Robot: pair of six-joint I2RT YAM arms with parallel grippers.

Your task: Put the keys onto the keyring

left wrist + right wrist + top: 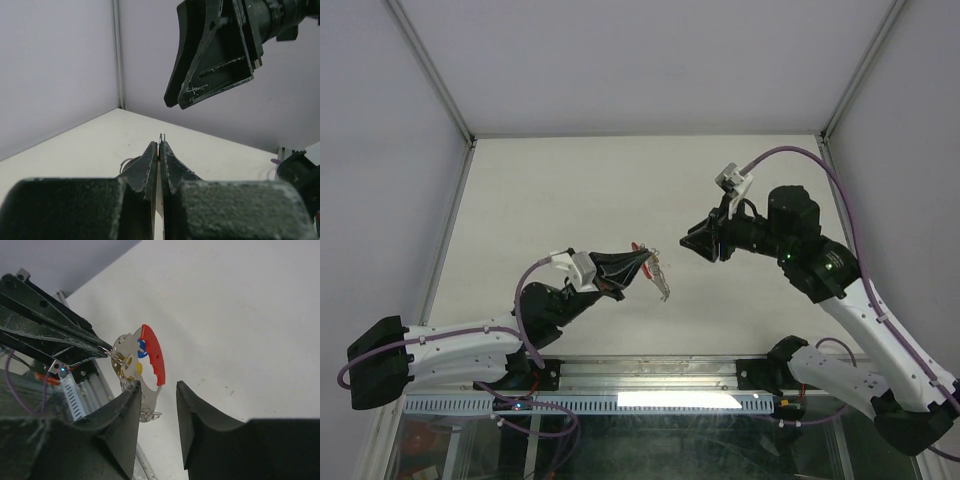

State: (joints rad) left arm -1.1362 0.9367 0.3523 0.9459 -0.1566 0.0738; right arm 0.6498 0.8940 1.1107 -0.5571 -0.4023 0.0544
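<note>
The keyring [155,357], a curved red tab on a silvery plate and ring, hangs in the air above the table. My left gripper [648,262] is shut on its thin wire ring [160,135], and a short chain [149,415] dangles below. The keys are bunched against the plate: a blue head [142,346] and a yellow head [138,369]. I cannot tell whether they are threaded on the ring. My right gripper [156,390] is open, close to the keyring, its left fingertip next to the plate's lower edge and nothing between its fingers. From above, the right gripper [694,243] faces the left one across a small gap.
The white tabletop [570,190] lies under both arms, walled by pale panels with metal posts [430,70]. A metal rail [650,372] runs along the near edge by the arm bases. The right arm's purple cable [800,152] loops above its wrist.
</note>
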